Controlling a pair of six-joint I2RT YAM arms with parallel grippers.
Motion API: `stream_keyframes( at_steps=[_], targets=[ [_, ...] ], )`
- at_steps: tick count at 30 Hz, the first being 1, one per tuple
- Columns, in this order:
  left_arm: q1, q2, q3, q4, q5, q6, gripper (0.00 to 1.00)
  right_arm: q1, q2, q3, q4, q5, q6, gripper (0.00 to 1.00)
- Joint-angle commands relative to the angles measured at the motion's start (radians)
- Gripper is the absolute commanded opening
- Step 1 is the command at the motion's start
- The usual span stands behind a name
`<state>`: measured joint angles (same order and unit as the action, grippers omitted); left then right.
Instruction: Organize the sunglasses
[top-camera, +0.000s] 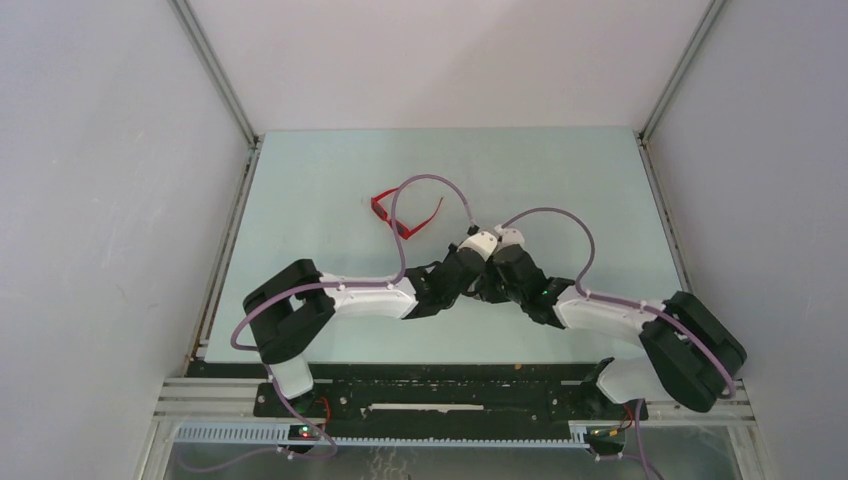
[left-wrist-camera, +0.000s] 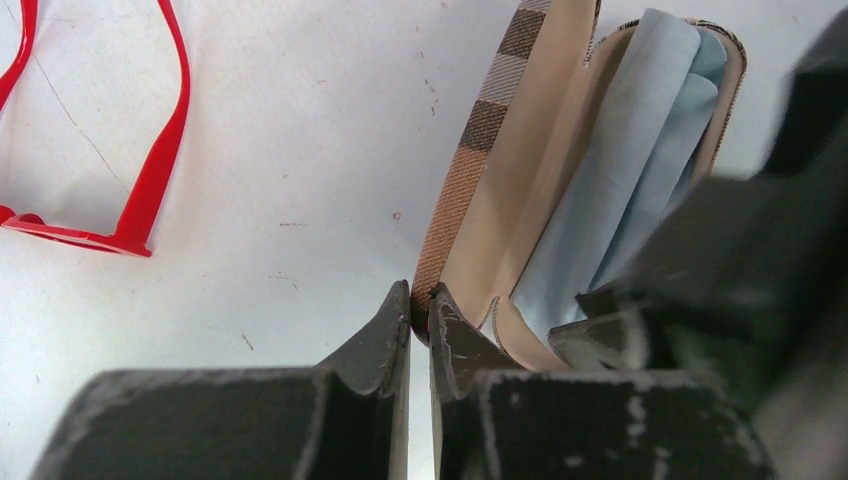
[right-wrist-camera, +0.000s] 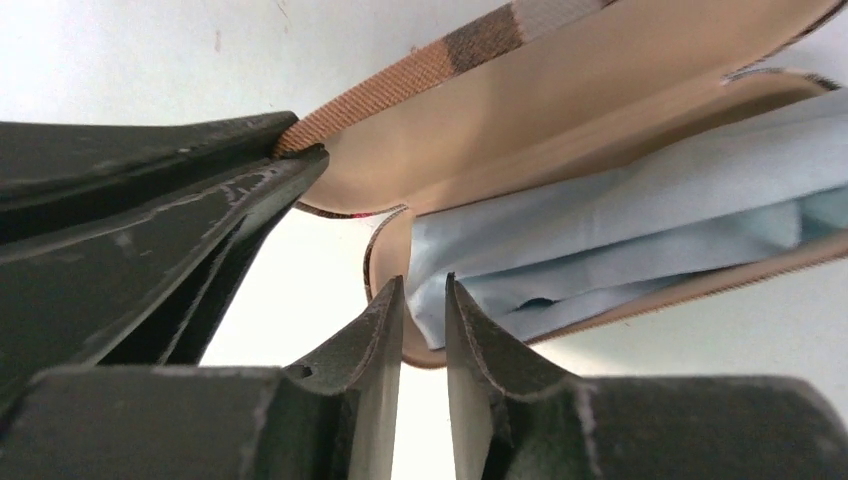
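While pinching the tip of the plaid lid to hold the brown case (left-wrist-camera: 530, 170) open, pictured with jaws all but closed: left gripper (left-wrist-camera: 420, 295). Close beside it on its right: right gripper (right-wrist-camera: 422, 285), jaws parted to a narrow slit at the rim of the case's lower half, next to a corner of the folded blue cloth (right-wrist-camera: 640, 200), with nothing visibly pinched between them. Lying on the table (left-wrist-camera: 300, 150) ahead and to the left of the left gripper, well apart from the case: red sunglasses (left-wrist-camera: 140, 225), arms unfolded. Front of the frame turned toward the base of the left arm and set crosswise to its reach, thin arms pointing away from it. From above, the same picture: sunglasses beyond and to the left of both grippers, nearer the left one. Judged the likelier pick-up: a short reach forward and left by the left arm once free of the lid, rather than a longer crossing by the right. No brand, label or readable writing anywhere; only woven plaid stripes on the case.
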<state>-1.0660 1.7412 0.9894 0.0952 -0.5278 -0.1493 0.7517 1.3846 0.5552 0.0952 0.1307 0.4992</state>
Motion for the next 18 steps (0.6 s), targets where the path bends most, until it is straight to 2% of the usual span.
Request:
stream_keyframes(
  at_steps=[1,8,18],
  targets=[
    [0.001,-0.001,-0.01,0.058,-0.026,0.003,0.0,-0.06,-0.124,-0.017,-0.009,-0.039,-0.007,0.31],
    [0.001,0.0,-0.016,0.07,-0.013,0.015,0.0,-0.214,-0.237,-0.036,-0.053,-0.12,-0.001,0.32],
    [0.001,-0.006,-0.022,0.068,-0.018,0.02,0.0,-0.371,-0.215,-0.04,-0.122,-0.149,0.065,0.29]
  ],
)
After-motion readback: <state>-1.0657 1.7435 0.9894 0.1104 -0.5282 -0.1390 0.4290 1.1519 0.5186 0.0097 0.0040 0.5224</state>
